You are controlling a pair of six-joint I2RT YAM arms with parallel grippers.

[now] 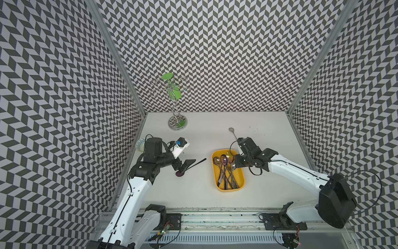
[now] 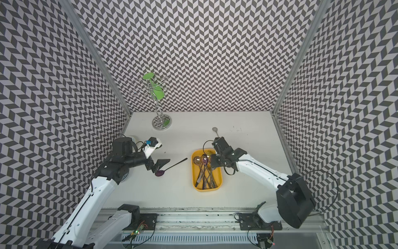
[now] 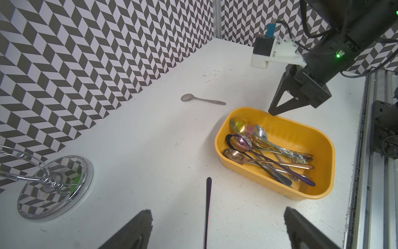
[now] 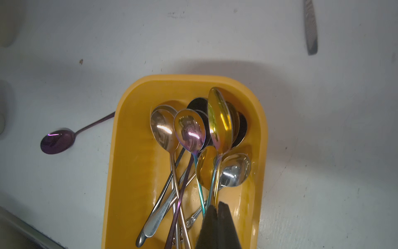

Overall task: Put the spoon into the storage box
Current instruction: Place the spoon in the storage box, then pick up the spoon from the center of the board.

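Note:
A dark purple spoon point(image 1: 179, 173) point(image 2: 160, 173) lies on the white table, left of the storage box. Its thin handle point(image 3: 207, 211) runs between the fingers of my left gripper point(image 1: 187, 165) point(image 3: 218, 212), which stands open high above it without touching it. The yellow storage box point(image 1: 214, 172) point(image 2: 193, 172) point(image 3: 258, 179) point(image 4: 120, 161) holds several spoons. My right gripper point(image 1: 234, 166) point(image 3: 273, 112) point(image 4: 216, 207) hangs shut over the box's far end, and nothing shows between its tips. A silver spoon point(image 1: 231, 130) point(image 3: 202, 99) lies on the table beyond the box.
A chrome rack point(image 1: 177, 122) with a green cup point(image 1: 174, 91) stands at the back left. A small patterned bowl point(image 1: 141, 143) sits behind my left arm by the left wall. Chevron walls close three sides; a metal rail point(image 1: 215, 215) runs along the front.

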